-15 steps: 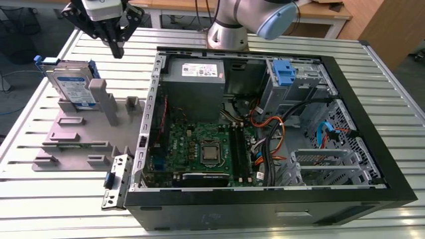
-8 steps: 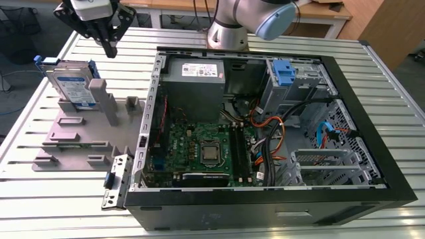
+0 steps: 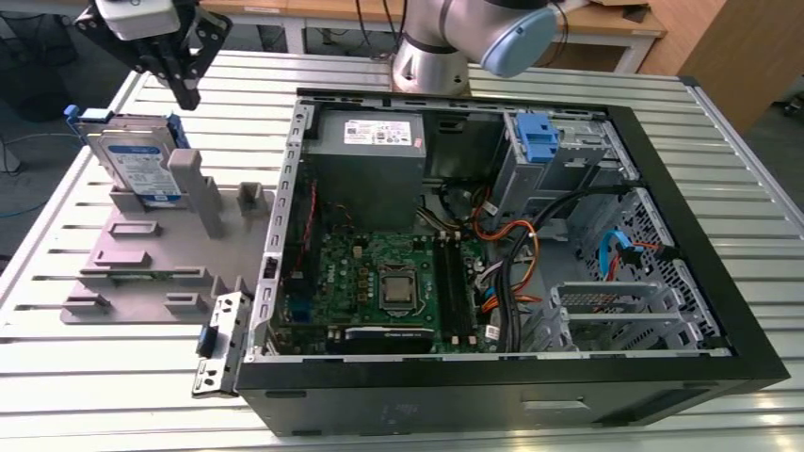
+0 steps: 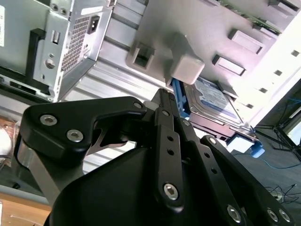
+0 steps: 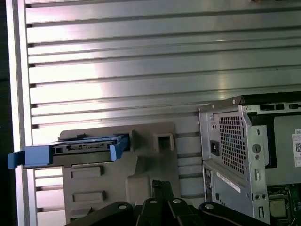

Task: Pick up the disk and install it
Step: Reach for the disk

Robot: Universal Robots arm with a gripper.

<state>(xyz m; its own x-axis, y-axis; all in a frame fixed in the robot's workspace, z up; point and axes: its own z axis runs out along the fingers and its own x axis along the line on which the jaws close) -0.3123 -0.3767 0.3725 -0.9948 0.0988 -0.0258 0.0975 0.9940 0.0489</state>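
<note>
The disk is a silver drive with a white-and-blue label in a blue caddy. It stands on edge in a grey holder on the exterior view's left. My gripper hangs just above the disk's far upper corner, apart from it, its black fingers drawn together with nothing between them. In the second wrist view the fingertips meet just short of the disk. The first wrist view shows the disk edge-on beyond the gripper.
An open black computer case lies on the slatted metal table, with its motherboard, grey power supply and a blue bracket in the drive bay. The arm's base stands behind the case.
</note>
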